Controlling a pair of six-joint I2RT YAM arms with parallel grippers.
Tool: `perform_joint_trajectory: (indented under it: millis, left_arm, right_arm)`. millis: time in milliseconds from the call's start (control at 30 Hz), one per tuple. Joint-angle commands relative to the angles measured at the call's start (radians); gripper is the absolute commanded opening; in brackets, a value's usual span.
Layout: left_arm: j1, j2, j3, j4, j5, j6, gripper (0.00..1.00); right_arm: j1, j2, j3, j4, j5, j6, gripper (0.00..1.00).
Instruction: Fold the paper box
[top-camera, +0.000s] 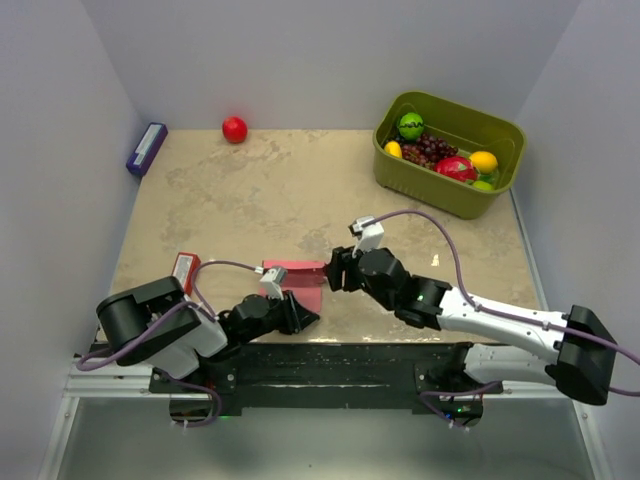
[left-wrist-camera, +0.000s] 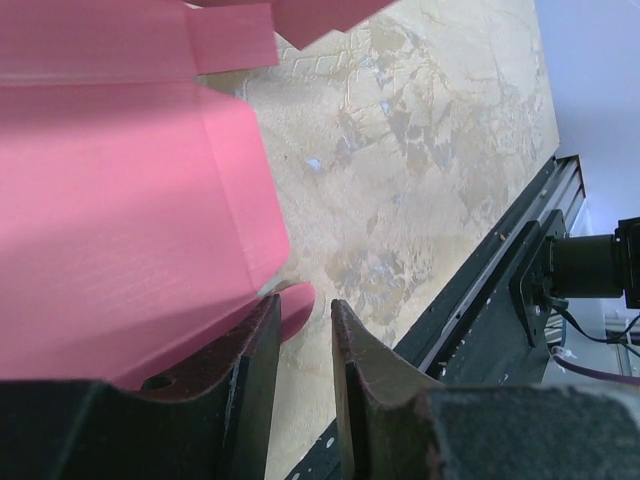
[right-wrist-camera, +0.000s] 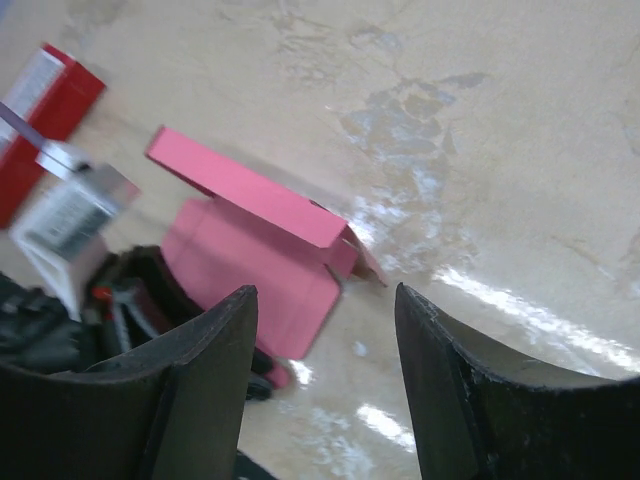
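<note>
The pink paper box (top-camera: 298, 285) lies partly folded near the table's front edge, one long flap raised (right-wrist-camera: 260, 205). My left gripper (top-camera: 305, 318) sits low at the box's near right corner. In the left wrist view the box (left-wrist-camera: 120, 200) fills the left side and rests against my left finger (left-wrist-camera: 262, 340). The left gripper (left-wrist-camera: 304, 305) has a narrow gap; a rounded pink tab (left-wrist-camera: 298, 308) pokes in at the tips, not pinched. My right gripper (top-camera: 332, 270) hovers just right of the box. In its own view the right gripper (right-wrist-camera: 322, 300) is open and holds nothing.
A red packet with a white label (top-camera: 184, 268) lies left of the box. At the back stand a green basket (top-camera: 500, 128) of fruit, a red ball (top-camera: 234, 129) and a purple box (top-camera: 146, 148). A black rail (top-camera: 330, 360) runs along the near edge.
</note>
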Motion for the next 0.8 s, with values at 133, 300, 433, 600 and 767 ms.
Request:
perform_joint_trajectory:
  millis: [133,300,433,600,767]
  left_arm:
    - [-0.025,0.069,-0.056,0.017,-0.015,-0.011,0.32]
    - [-0.032,0.093,-0.056,0.041,-0.011,-0.016,0.32]
    - [-0.035,0.104,-0.056,0.055,-0.009,-0.016,0.32]
    - [-0.035,0.115,-0.054,0.069,-0.005,-0.017,0.32]
    - [-0.037,0.127,-0.056,0.084,0.000,-0.020,0.32]
  right_arm:
    - [-0.001,0.157,0.250,-0.191,-0.054,0.285,0.59]
    - [-0.003,0.297,0.350,-0.254,-0.054,0.266,0.57]
    - [-0.004,0.346,0.367,-0.223,-0.082,0.263,0.54]
    - [-0.003,0.362,0.371,-0.171,-0.085,0.210,0.50]
    - [0.014,0.372,0.396,-0.157,-0.068,0.119,0.49]
